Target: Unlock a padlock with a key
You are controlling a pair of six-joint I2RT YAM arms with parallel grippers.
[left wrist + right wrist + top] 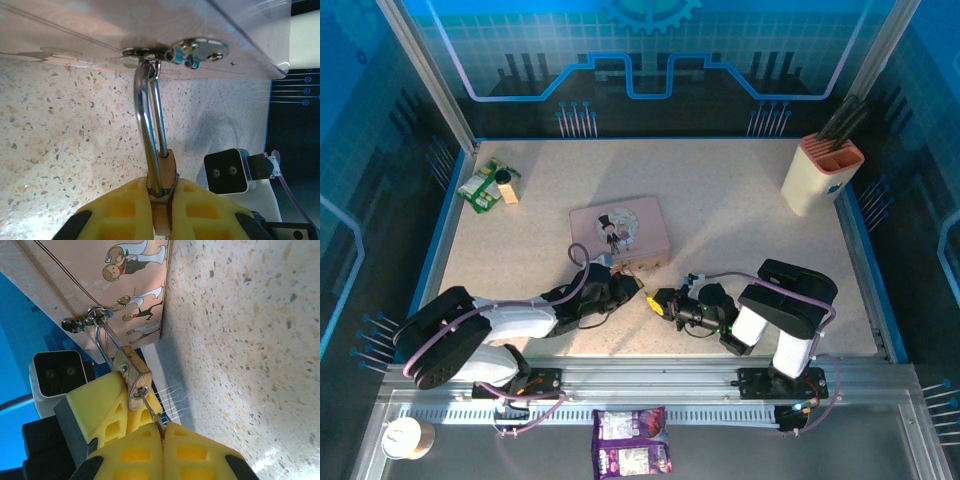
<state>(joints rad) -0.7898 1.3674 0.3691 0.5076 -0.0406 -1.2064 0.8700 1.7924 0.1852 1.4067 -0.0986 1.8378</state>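
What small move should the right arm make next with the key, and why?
The key seems seated in the padlock, the left gripper clamps the padlock's body, and the shackle looks closed. So the right gripper should probably twist the key about its own axis.

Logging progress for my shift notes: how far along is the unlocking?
Done: the left gripper clamps the padlock, and the key, pinched by the right gripper, sits in the keyhole. In hand: the turn. Left: the shackle looks seated in the body, threaded through the hasp of the pink tin, so not yet open.
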